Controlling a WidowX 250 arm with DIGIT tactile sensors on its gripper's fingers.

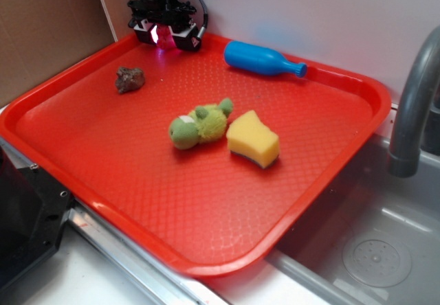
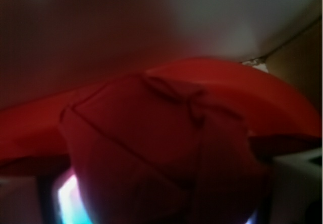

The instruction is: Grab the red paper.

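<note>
My gripper (image 1: 167, 42) is low over the far left corner of the red tray (image 1: 137, 154), and it is shut on the red paper (image 1: 165, 37). From outside, the paper shows only as a small pinkish-red patch between the black fingers. The wrist view is almost filled by the red paper (image 2: 161, 148), a dark, creased ball pressed close to the lens between the jaws. The tray's rim (image 2: 287, 108) curves behind it. The fingers themselves are mostly hidden by the paper.
On the tray lie a brown rocky lump (image 1: 129, 79), a blue bottle (image 1: 261, 59) on its side, a green plush frog (image 1: 199, 125) and a yellow sponge (image 1: 253, 139). A grey faucet (image 1: 412, 106) and sink (image 1: 371, 250) are to the right. Walls stand close behind the gripper.
</note>
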